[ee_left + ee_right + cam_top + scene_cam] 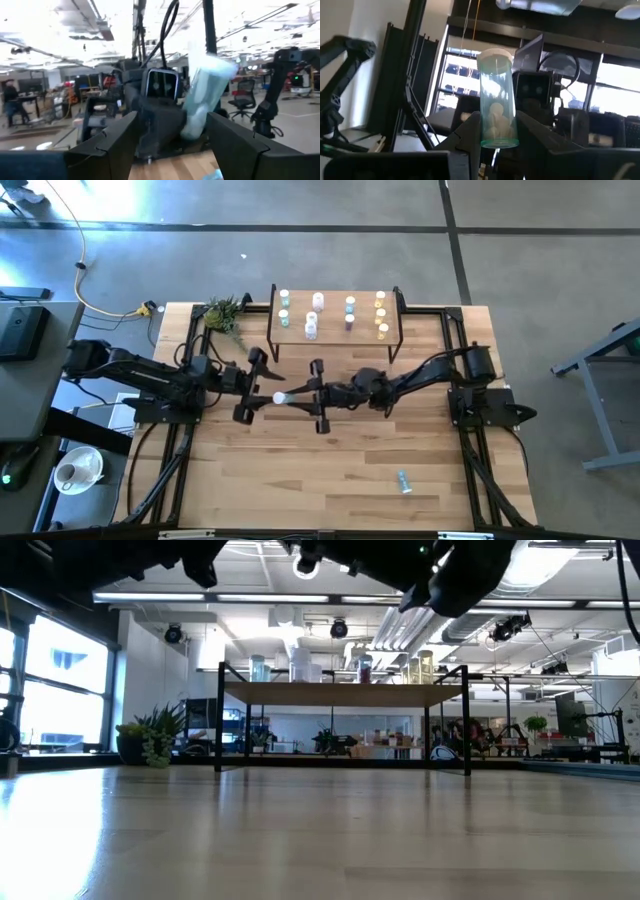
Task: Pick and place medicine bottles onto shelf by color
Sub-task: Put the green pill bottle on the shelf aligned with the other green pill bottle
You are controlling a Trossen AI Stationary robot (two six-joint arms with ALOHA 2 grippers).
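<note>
A teal-green medicine bottle with a white cap is held above the table's middle by my right gripper, which is shut on it. My left gripper faces it from the left, open, its fingers on either side of the bottle's cap end without touching it. The shelf stands at the table's far edge on black legs, with several bottles upright on it in columns. One light blue bottle lies on its side near the table's front right. My right gripper pinches the bottle's bottom end between its two fingers. The fingers come about level from the table's right and lie along the bottle. The bottle sticks out ahead of them, cap toward the left arm, lifted clear of the table.
A small potted plant stands left of the shelf at the far edge. Black frame rails run along the table's left and right sides.
</note>
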